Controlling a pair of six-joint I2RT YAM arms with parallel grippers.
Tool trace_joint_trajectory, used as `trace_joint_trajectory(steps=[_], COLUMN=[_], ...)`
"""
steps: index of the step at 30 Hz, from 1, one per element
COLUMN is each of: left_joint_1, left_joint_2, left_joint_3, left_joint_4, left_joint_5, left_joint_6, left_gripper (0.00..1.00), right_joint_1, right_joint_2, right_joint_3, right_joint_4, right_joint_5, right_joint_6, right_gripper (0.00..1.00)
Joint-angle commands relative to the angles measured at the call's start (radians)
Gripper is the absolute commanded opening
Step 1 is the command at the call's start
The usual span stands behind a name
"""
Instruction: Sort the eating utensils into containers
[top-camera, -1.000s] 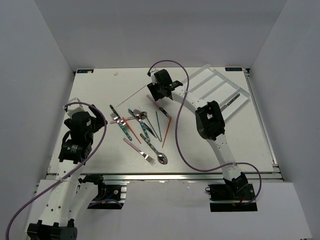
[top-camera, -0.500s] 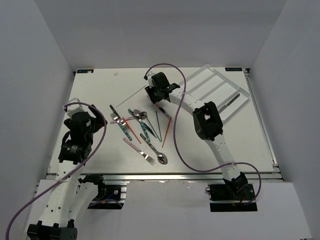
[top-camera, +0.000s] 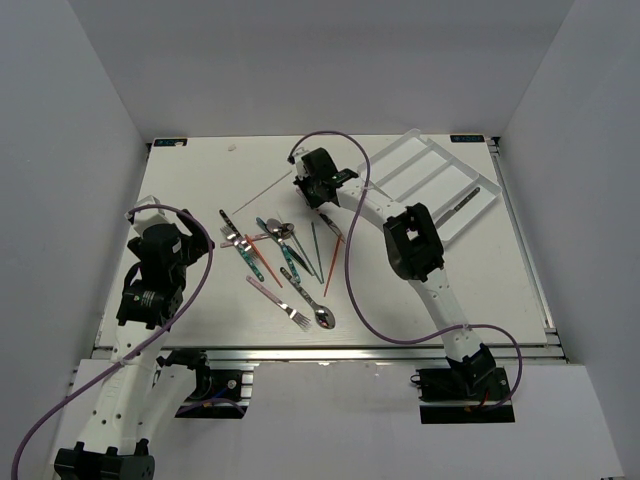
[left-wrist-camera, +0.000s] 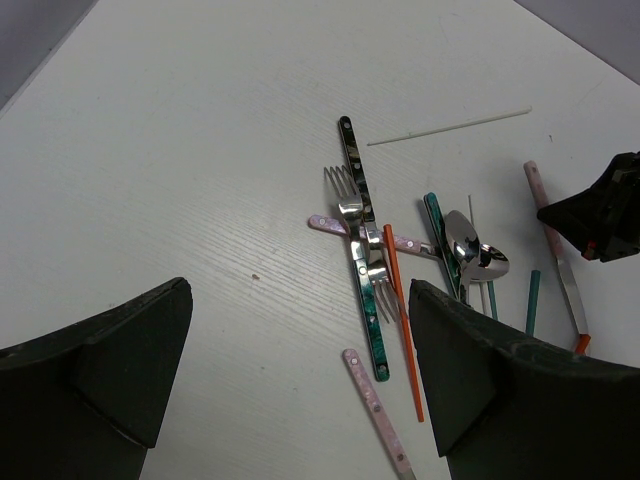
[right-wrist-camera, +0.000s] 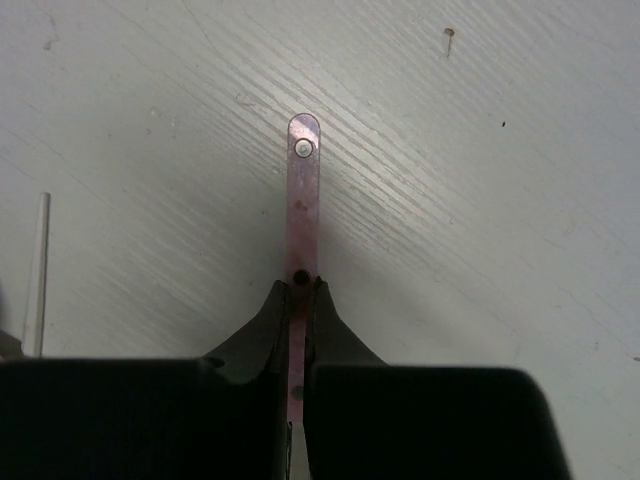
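From above, the right arm (top-camera: 412, 240) stretches to the upper middle of the frame, its right fingers (top-camera: 306, 192) down at the surface (top-camera: 200, 180) on the upper edge of the heap of eating utensils (top-camera: 285, 260). The clear, ribbed plastic tray (top-camera: 420, 165) sits at the upper right, well apart from the heap and on that arm's side, with a dark-handled piece (top-camera: 462, 205) lying along one long compartment. The left arm (top-camera: 160, 260) is folded at the left, near the heap but far from the tray. Through the left wrist camera the left fingers (left-wrist-camera: 110, 360) stand wide apart with nothing between them. Beyond them a glossy steel fork (left-wrist-camera: 342, 195) lies crossed with a matt orange stick (left-wrist-camera: 403, 330), and at the right edge the pink-handled utensil (left-wrist-camera: 537, 190) runs top to bottom. Through the right wrist camera the right fingers are pinched shut on that slim, flat, speckled handle, which points straight up the frame from them, rivets showing and rounded end free. Whether it is off the surface I cannot tell. I'd judge the carry heads for the tray
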Motion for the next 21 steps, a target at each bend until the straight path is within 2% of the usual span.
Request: trace_joint_trajectory(steps=[1, 8, 14, 17, 19, 21], left_joint_1=[0.001, 0.001, 0.001, 0.001, 0.001, 0.001], left_joint_2=[-0.010, -0.007, -0.005, -0.005, -0.005, -0.007], left_joint_3=[0.001, -0.001, 0.001, 0.001, 0.001, -0.001], left_joint_4=[0.013, 0.013, 0.014, 0.016, 0.013, 0.013], left_joint_5=[0.008, 0.009, 0.011, 0.011, 0.011, 0.008], left_joint_6=[0.006, 0.006, 0.006, 0.006, 0.006, 0.006], left_gripper=[0.98, 0.98, 0.98, 0.98, 0.98, 0.98], right_joint_1=[0.002, -0.052, -0.090, -0.098, -0.119, -0.177], right_joint_2=[-0.023, -0.131, -0.316, -0.372, -0.418, -0.459], right_joint_3=[-0.011, -0.033, -0.203, -0.235, -0.257, -0.263], right_joint_4=[-0.012, 0.060, 0.224, 0.236, 0.215, 0.134], right_joint_5=[0.072, 0.201, 0.317, 0.397, 0.466, 0.532], right_joint_6=[0.004, 0.035, 0.014, 0.010, 0.065, 0.226], right_gripper=[0.00, 0.00, 0.00, 0.00, 0.00, 0.00])
